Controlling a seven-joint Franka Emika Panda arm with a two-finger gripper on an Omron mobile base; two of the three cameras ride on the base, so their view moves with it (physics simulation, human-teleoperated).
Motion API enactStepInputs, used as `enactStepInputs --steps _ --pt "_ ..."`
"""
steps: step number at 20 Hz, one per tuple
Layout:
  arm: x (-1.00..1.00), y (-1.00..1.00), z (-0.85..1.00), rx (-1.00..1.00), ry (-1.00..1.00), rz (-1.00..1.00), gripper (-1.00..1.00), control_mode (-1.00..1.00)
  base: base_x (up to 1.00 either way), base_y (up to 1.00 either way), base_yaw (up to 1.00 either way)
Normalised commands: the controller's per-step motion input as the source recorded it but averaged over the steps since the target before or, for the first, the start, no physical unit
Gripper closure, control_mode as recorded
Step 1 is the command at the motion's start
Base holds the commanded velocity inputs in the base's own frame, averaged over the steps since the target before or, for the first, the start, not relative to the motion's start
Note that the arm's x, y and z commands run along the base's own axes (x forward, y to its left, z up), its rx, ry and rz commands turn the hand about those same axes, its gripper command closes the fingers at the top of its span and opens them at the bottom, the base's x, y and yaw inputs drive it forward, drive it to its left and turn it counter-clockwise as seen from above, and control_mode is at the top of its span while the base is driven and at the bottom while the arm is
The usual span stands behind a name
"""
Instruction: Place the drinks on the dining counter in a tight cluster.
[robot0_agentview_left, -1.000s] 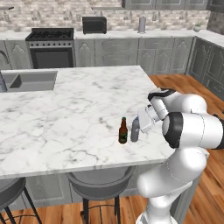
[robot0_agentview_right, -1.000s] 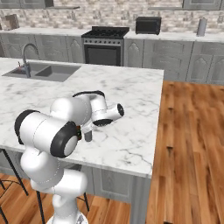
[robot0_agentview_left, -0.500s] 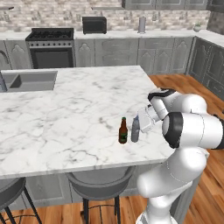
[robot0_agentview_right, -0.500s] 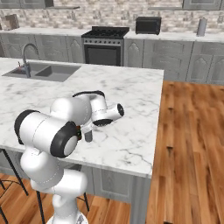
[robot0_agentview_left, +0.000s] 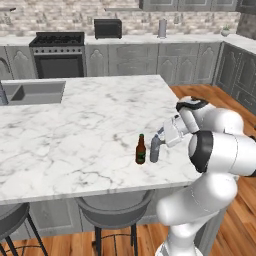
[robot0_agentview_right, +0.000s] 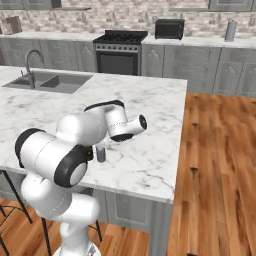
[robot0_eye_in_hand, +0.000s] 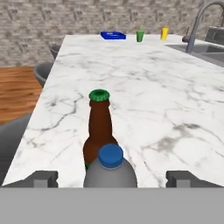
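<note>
Marble dining counter (robot0_agentview_left: 75, 130), two bottles (robot0_agentview_left: 146, 150)

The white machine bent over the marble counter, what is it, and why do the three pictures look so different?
It is a robot arm in a computer-rendered kitchen. Two cameras ride on its base, behind it to the left and right, so both look over the arm at the same dining counter. The third camera sits on the hand itself and looks along the gripper, whose two dark fingertips poke up at the bottom.

On the counter near the edge stand two drinks close together: a slim brown beer bottle with a green cap and a small grey-blue bottle with a blue cap. In the hand view the grey-blue bottle sits between the wide-open jaws, so nothing is gripped. Farther along the counter are the sink, a faucet, a blue tray and two small cups.
</note>
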Motion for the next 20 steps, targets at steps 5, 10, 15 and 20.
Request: enactStepInputs --steps 5,10,15,20 --pt "-0.24 -0.11 0.54 0.00 0.00 -0.04 -1.00 -1.00 0.00 0.00 0.00" --pt "-0.18 -0.30 0.22 -0.04 0.25 -0.18 -1.00 -1.00 0.00 0.00 0.00" --pt "-0.02 -0.18 0.09 -0.14 0.39 -0.36 -1.00 -1.00 0.00 0.00 0.00" --pt "0.01 0.12 0.07 -0.28 0.19 -0.42 -1.00 -1.00 0.00 0.00 0.00"
